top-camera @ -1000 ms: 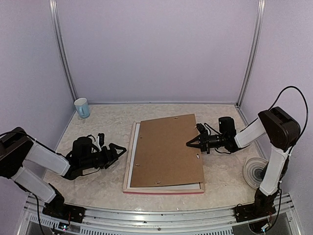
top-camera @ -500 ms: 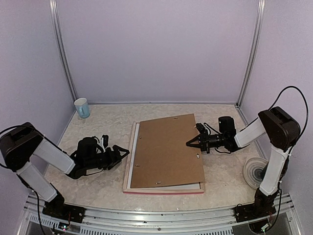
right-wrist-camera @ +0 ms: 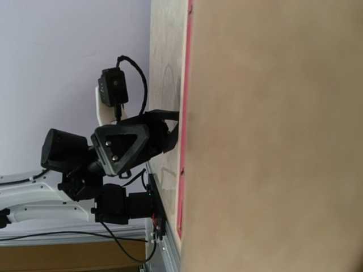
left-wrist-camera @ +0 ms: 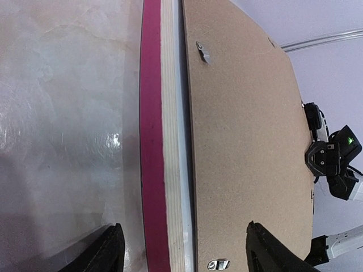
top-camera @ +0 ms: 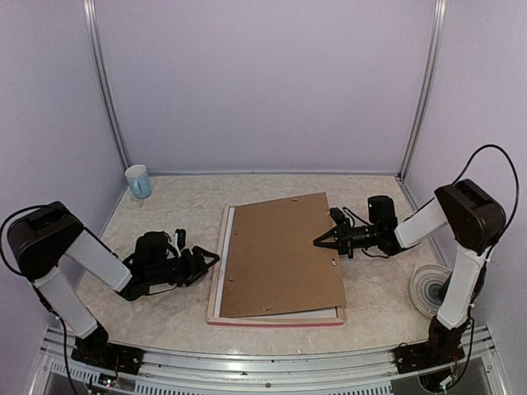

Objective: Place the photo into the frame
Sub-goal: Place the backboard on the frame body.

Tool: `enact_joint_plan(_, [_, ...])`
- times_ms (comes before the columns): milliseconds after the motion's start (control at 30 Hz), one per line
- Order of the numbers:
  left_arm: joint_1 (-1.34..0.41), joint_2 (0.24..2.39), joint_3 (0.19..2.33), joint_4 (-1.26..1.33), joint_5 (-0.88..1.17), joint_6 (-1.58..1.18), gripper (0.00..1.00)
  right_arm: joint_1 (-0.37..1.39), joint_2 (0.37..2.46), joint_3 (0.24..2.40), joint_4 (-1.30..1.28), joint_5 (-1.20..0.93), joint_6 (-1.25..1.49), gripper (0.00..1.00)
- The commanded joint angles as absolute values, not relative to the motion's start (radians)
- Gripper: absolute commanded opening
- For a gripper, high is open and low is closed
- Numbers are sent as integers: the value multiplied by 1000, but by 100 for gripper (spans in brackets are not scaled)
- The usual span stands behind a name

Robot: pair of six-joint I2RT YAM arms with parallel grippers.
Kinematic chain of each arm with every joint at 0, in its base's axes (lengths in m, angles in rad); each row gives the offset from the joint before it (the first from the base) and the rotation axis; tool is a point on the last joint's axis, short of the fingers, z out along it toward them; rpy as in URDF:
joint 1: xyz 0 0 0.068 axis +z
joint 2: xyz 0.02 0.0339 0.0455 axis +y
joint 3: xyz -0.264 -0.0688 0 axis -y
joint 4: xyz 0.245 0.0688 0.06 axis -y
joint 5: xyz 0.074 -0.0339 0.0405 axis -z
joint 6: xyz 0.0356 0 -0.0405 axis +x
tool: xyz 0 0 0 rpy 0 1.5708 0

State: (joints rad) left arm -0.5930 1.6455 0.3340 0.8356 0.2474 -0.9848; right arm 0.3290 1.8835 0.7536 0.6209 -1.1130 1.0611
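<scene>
One frame (top-camera: 276, 321), board (top-camera: 280, 255) atop, left tool (top-camera: 207, 262) beside

The left arm (top-camera: 95, 262) is seen folded low, with the forearm sloped down and directed rightward. The left gripper (top-camera: 206, 263) is held low, its jaws spread well apart. The right arm (top-camera: 463, 216) is raised at the elbow, with the forearm sloped down and leftward. The right gripper (top-camera: 319, 243) is found fully closed, its tips pointed left.
</scene>
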Motion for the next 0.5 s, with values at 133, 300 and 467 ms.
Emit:
enact_joint_plan(133, [-606,1691,357,892,261,-992,68,341,1891,774,629,-1160,1041,0])
enact_joint_plan(300, [-609,1713,355,911,267,-1002,66,354,1905,804,574,-1147,1007,0])
enact_joint_plan(467, [-612,1734,357,936,276,-1010,62,362,1924,819,569,-1147,1006,0])
